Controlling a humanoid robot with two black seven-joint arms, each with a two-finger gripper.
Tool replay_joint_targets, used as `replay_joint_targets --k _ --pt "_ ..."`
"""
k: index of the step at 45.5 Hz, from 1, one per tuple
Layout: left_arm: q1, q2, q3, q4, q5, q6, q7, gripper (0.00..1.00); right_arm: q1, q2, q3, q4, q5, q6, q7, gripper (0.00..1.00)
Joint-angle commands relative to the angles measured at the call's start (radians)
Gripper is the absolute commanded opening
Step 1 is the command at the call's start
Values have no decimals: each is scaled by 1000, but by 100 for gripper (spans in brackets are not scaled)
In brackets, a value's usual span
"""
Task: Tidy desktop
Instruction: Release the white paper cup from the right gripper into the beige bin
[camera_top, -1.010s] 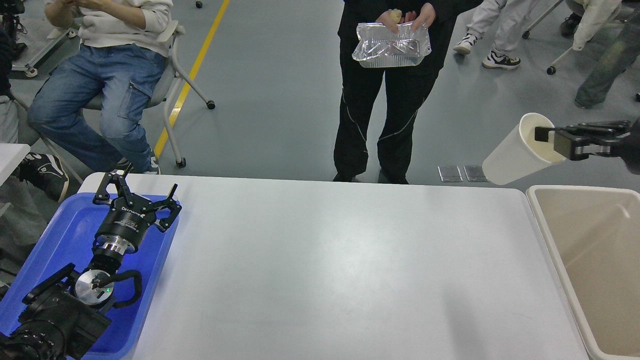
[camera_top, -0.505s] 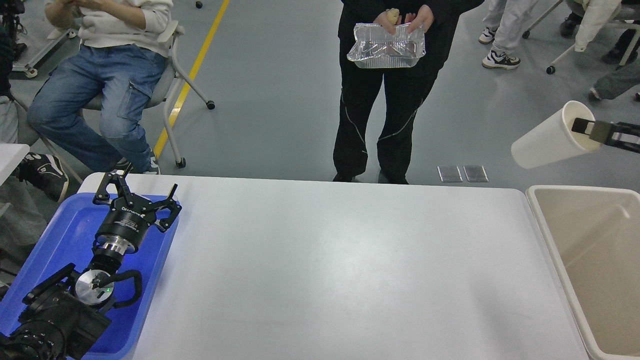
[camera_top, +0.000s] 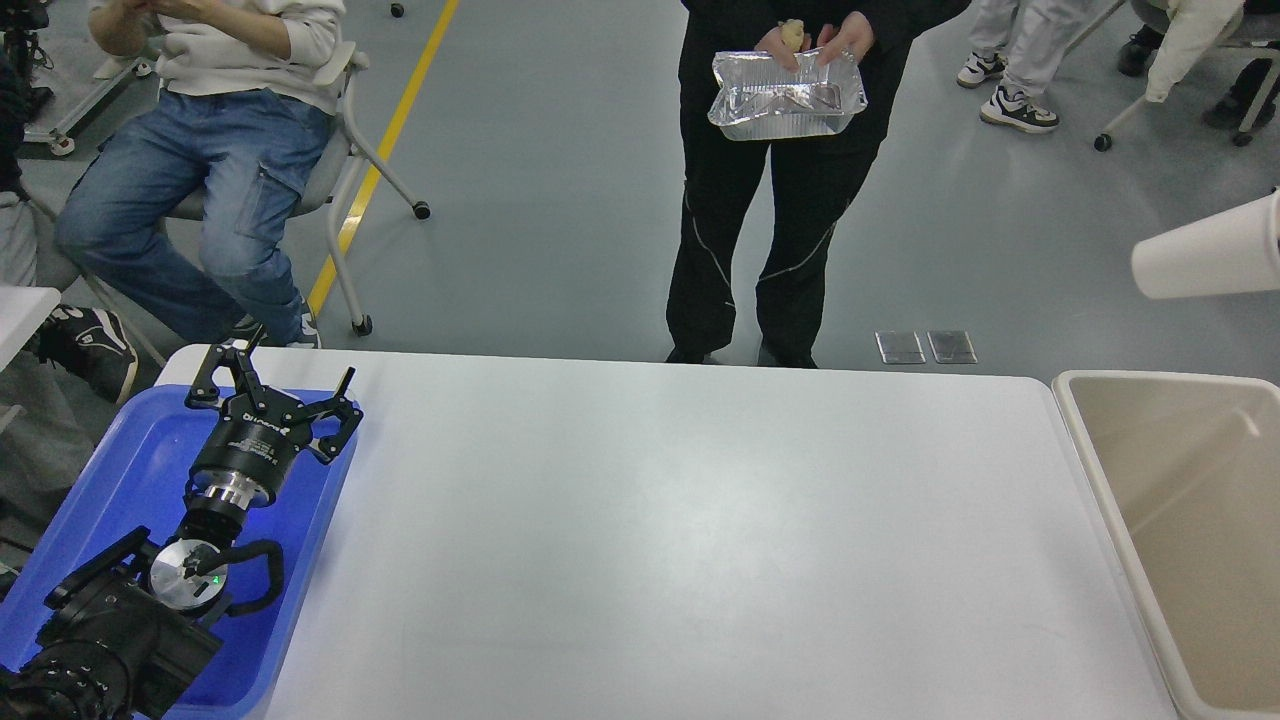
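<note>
Left pincer (camera_top: 272, 398) spread wide, empty, over blue plastic tray (camera_top: 120, 470). Right pincer out of frame. White smooth bench (camera_top: 680, 540) right of it; white paper cup (camera_top: 1205, 262) far right above beige bin (camera_top: 1180, 500). Judged: disposal step; next, release.

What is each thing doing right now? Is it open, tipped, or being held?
left gripper: open, holding nothing, over the blue tray.
blue tray: flat on the desktop's left end.
desktop: bare white top.
beige bin: open-topped, at the right end.
paper cup: tipped on its side in the air, partly out of view.
foil container: held in a standing person's hands.
</note>
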Motion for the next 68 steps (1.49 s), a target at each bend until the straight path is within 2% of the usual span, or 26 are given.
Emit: replay_joint_targets --k 1,12,26,35,48,68 --pt "0 0 0 0 0 0 0 100 -87 59 1 -116 207 -6 1 0" --pt "0 0 0 0 0 0 0 100 -143 148 5 -237 375 -8 1 0" --pt "0 0 0 0 0 0 0 100 -223 254 16 -398 483 -8 1 0" --pt "0 0 0 0 0 0 0 100 -271 349 19 -554 556 -3 0 0" --pt "0 0 0 0 0 0 0 100 -317 550 16 -844 604 4 -2 0" --pt "0 0 0 0 0 0 0 100 -364 722 4 -1060 604 -7 -31 0"
